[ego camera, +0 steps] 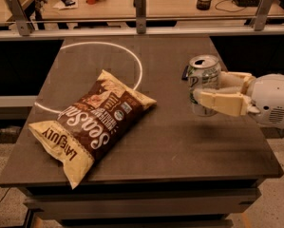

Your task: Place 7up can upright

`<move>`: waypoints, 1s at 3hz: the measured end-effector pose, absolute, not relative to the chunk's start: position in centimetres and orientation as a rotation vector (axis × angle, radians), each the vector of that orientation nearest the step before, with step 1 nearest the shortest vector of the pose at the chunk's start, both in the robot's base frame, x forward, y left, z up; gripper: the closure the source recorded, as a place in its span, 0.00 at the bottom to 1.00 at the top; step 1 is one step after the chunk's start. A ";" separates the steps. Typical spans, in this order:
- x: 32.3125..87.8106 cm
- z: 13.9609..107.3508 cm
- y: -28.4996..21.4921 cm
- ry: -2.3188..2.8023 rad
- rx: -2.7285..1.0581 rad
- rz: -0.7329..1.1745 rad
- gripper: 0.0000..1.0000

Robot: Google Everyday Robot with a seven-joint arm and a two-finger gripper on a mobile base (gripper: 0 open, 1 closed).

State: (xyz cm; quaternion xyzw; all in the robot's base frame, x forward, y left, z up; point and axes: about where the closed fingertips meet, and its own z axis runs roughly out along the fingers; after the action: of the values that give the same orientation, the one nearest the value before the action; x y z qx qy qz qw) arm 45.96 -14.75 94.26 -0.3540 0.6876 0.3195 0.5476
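The 7up can (203, 82) is silvery-white with green markings and stands upright, its open top showing. It is at the right side of the dark table (170, 141), held just above or on the surface; I cannot tell which. My gripper (198, 91) reaches in from the right edge and its cream fingers (222, 102) are shut around the can's body.
A big brown-and-yellow chip bag (91, 122) lies flat on the left half of the table. A white ring (137, 63) is marked on the far left part of the tabletop. A sliver of a dark wrapper (184, 73) shows behind the can. Desks stand beyond a rail.
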 end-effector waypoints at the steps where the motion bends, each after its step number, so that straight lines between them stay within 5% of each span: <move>1: 46.0 94.3 -14.7 1.629 -0.839 0.757 1.00; 3: 45.1 91.2 -17.1 1.668 -0.772 0.742 1.00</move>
State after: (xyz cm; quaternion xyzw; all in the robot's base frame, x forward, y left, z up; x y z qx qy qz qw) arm 45.08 -17.09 91.21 -0.3258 0.7040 0.3131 0.5479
